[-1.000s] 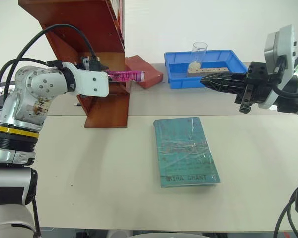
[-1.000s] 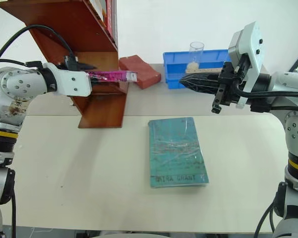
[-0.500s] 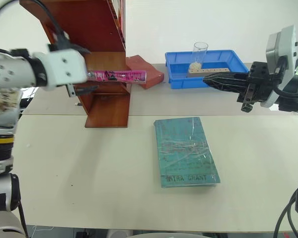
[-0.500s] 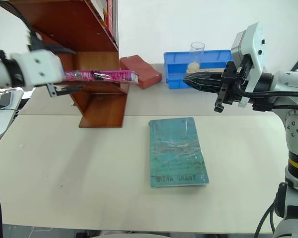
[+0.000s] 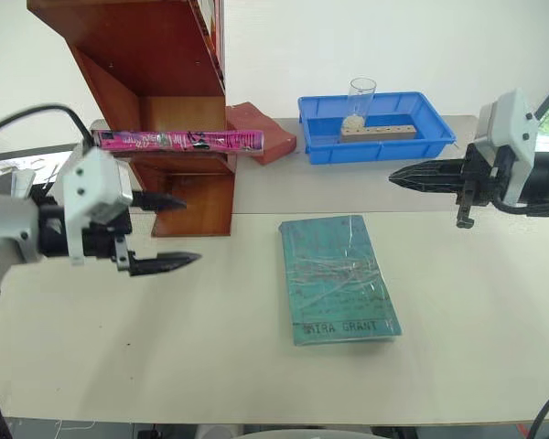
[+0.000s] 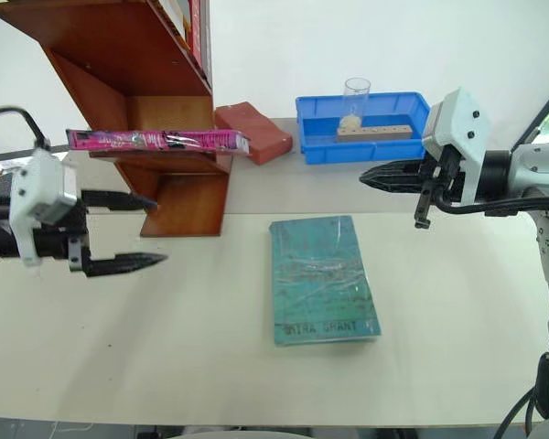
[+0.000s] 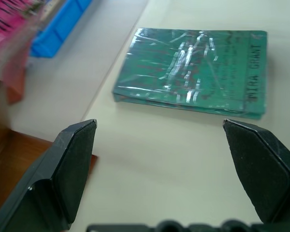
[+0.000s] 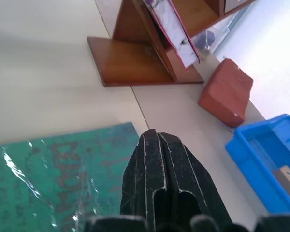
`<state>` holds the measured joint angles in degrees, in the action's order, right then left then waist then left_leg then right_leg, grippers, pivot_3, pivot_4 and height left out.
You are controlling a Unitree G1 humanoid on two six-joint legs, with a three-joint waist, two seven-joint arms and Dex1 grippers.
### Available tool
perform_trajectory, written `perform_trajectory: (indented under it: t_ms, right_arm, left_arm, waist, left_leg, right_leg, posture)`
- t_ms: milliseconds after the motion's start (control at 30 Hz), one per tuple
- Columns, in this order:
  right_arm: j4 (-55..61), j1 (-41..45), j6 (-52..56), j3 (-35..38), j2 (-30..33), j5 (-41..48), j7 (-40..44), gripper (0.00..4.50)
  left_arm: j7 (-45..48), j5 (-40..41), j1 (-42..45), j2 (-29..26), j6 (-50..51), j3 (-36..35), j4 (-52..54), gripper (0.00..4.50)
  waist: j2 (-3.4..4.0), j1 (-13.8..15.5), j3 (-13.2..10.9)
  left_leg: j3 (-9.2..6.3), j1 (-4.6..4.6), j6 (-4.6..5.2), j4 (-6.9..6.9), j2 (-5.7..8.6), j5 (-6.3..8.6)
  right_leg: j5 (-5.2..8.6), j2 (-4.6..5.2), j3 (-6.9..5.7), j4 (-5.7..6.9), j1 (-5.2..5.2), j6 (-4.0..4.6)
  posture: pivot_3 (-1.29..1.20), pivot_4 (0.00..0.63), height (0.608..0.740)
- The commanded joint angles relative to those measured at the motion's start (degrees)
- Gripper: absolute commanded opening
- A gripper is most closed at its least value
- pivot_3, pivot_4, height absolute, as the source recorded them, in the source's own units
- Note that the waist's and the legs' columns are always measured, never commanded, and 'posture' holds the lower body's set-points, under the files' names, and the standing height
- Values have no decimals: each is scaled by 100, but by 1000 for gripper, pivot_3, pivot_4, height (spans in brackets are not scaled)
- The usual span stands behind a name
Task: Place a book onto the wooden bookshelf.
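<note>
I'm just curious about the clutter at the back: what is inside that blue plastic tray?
Inside the blue plastic tray stand a clear plastic cup with something pale at its bottom and a flat wooden block with a row of holes. The tray's near wall hides part of its floor.

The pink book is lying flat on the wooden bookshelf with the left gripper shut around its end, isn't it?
Not quite: the pink book does lie flat on the wooden bookshelf, but the left gripper is open and clear of it, as the left eye view shows.

Bright, even light; glare on the teal book (image 7: 193, 72), background perhaps blurred.
</note>
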<state>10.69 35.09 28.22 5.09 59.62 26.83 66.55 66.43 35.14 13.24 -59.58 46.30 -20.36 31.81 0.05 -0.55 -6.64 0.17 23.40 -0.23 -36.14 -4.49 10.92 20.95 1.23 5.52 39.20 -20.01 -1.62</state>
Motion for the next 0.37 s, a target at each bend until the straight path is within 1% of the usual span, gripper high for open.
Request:
perform_trajectory:
  t_ms: [33, 100, 200, 367]
  right_arm:
    - [110, -228, -247, 93, 68, -125, 88, 0]
    - [148, -377, -284, 133, 65, -166, 93, 0]
    - [186, -526, -303, 188, 88, -190, 94, 0]
    - [215, -574, -309, 206, 118, -215, 82, 0]
  left_arm:
    - [-284, -259, -574, 122, -274, -273, -212, 4453]
    - [-411, -447, -882, 225, -521, -315, -433, 4453]
    - [-517, -519, -1104, 314, -747, -335, -526, 4453]
    - [-673, -427, -1003, 316, -801, -205, -550, 4453]
  waist:
    - [0, 0, -2]
    - [-5, 2, -5]
    - [-9, 5, -8]
    - [-8, 33, -8]
  left_leg:
    - [0, 0, 0, 1, 0, 0]
    - [0, 1, 0, 3, -1, 0]
    - [0, -5, 0, 4, -1, 0]
    - [4, -2, -1, 4, 0, 0]
  right_leg:
    - [-1, 0, 1, -1, 0, 2]
    - [-3, -1, 0, 3, -4, 6]
    - [-4, 0, 1, 5, -3, 9]
    - [-3, 3, 1, 3, -4, 10]
  posture:
    - [0, 150, 649]
    - [0, 150, 649]
    - [0, 150, 649]
    - [0, 150, 649]
